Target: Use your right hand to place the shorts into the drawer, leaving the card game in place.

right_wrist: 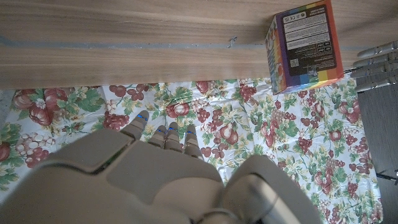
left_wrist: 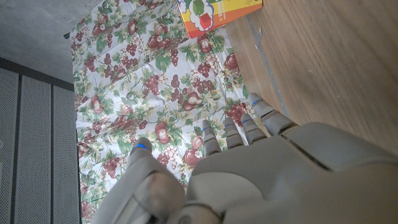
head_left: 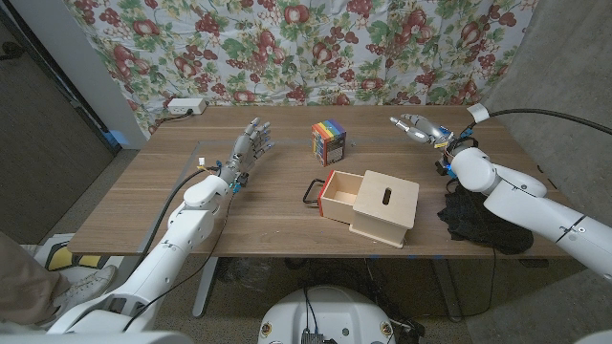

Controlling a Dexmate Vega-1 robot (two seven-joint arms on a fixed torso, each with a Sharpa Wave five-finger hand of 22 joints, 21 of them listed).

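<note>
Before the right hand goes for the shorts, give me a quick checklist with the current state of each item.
1. Right hand free: ok, it holds nothing, fingers apart, raised over the table's far right.
2. Shorts reachable: ok, the dark heap lies at the table's right edge, partly under the right forearm.
3. Drawer open: ok, it is pulled out of the wooden box toward the left, handle outward.
4. Drawer empty: cannot tell, its inside is barely visible.
5. Card game clear of the path: ok, it stands behind the box, apart from it.
6. Left hand out of the way: ok, it is open, well left of the box.
</note>
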